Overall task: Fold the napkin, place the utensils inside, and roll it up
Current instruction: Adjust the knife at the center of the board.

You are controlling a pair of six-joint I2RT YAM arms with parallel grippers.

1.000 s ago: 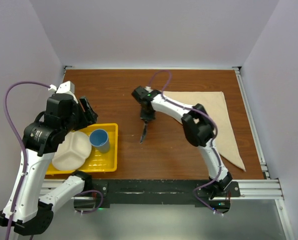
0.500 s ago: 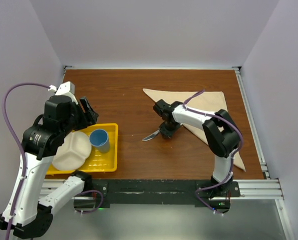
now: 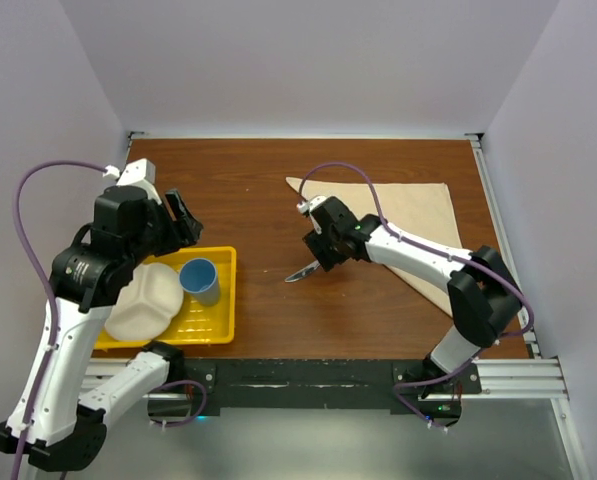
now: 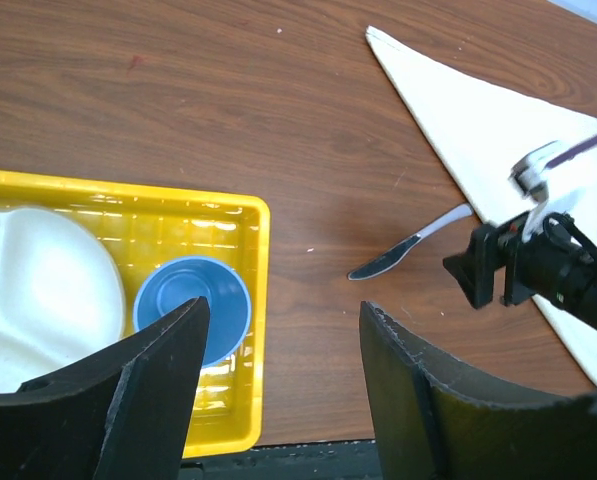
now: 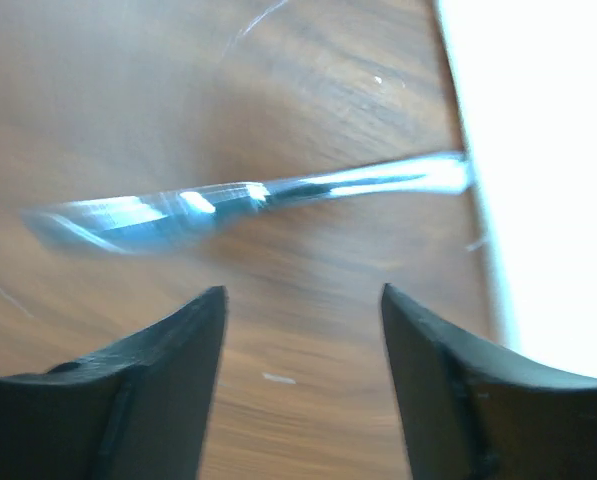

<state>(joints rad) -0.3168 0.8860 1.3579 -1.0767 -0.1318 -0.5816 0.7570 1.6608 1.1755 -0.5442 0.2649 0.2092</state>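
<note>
right gripper [image 5: 300,300] is standing wide apart, holding nothing | left gripper [image 4: 283,310] too | knife [image 5: 248,195] is lying mostly off napkin [image 5: 538,150] | risk: rolling could be missing it

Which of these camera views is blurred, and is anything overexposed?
Right wrist view: motion-blurred, the slim silver table knife smeared, the plain beige cloth napkin blown out white. Left wrist view: sharp, napkin washed pale. Top view: sharp, evenly lit.

Knife [image 3: 300,271] on table [image 3: 233,190], just left of napkin [image 3: 426,203]; cup [image 3: 200,280], plate [image 3: 141,304] in tray [image 3: 216,326].
</note>
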